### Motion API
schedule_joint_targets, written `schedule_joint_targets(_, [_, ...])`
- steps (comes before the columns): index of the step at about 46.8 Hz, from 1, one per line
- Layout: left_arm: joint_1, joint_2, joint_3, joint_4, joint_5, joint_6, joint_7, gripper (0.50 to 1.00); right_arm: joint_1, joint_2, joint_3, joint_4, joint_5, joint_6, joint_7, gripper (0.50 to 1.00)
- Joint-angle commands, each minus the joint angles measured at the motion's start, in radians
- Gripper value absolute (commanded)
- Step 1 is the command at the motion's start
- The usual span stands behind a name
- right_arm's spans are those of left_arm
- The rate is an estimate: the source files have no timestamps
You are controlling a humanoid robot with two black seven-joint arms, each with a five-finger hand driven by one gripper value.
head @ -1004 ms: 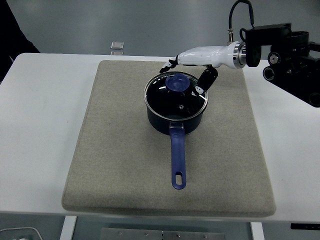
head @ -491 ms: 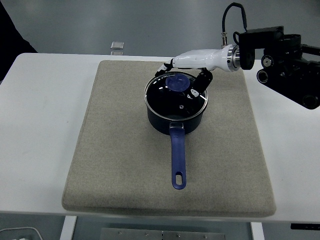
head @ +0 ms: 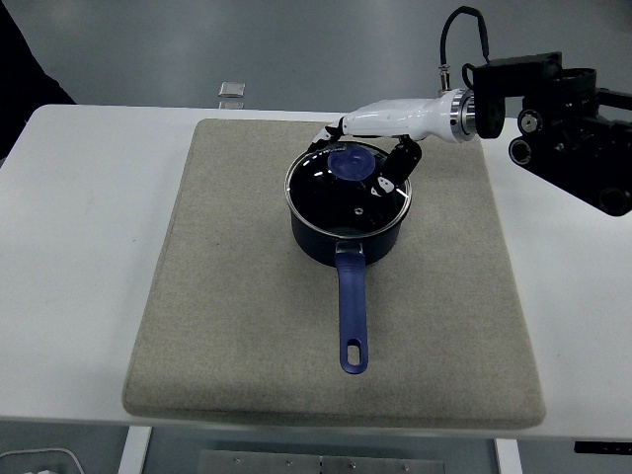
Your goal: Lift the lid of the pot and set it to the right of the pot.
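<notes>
We take the pot (head: 348, 219) as our landmark. It is a dark blue saucepan standing upright on a beige mat (head: 227, 296) that covers much of the white table (head: 79, 267). Its long blue handle (head: 351, 316) runs from the pot's near wall toward the table's near edge and ends in a slotted hole.

The glass lid (head: 348, 195) sits flat on the pot's rim, closing it; a round blue knob (head: 350, 163) rises from the lid's far half.

The right hand (head: 380, 133), white in the palm with dark fingers, reaches in from the right and sits over the far rim of the pot, just above the knob. We see its fingers (head: 326, 136) curved downward on the far-left side of the knob and its thumb (head: 399, 160) hanging on the knob's right side, over the lid's right edge. The digits bracket the knob loosely and spread; we see no closed grasp, and whether any fingertip touches the knob or lid we cannot tell. The black arm (head: 558, 118) extends away to the right of the pot.

Beyond the pot, past the mat's far edge, a small pale fitting shows beyond the table's far edge.
</notes>
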Motion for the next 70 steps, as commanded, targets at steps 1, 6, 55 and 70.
schedule_joint_targets(1, [0.000,0.000,0.000,0.000,-0.001,0.000,0.000,1.000,0.002,-0.002,-0.001,0.002,0.000,0.001,0.001,0.901])
schedule_joint_targets(6, [0.000,0.000,0.000,0.000,0.001,0.000,0.000,1.000,0.001,0.000,-0.003,0.004,-0.002,0.002,0.001,0.897])
schedule_joint_targets(55, [0.000,0.000,0.000,0.000,0.001,0.000,0.000,1.000,0.014,0.005,-0.031,0.007,-0.058,0.070,-0.001,0.500])
schedule_joint_targets(70, [0.000,0.000,0.000,0.000,0.001,0.000,0.000,1.000,0.028,0.006,-0.031,0.007,-0.069,0.070,-0.001,0.500])
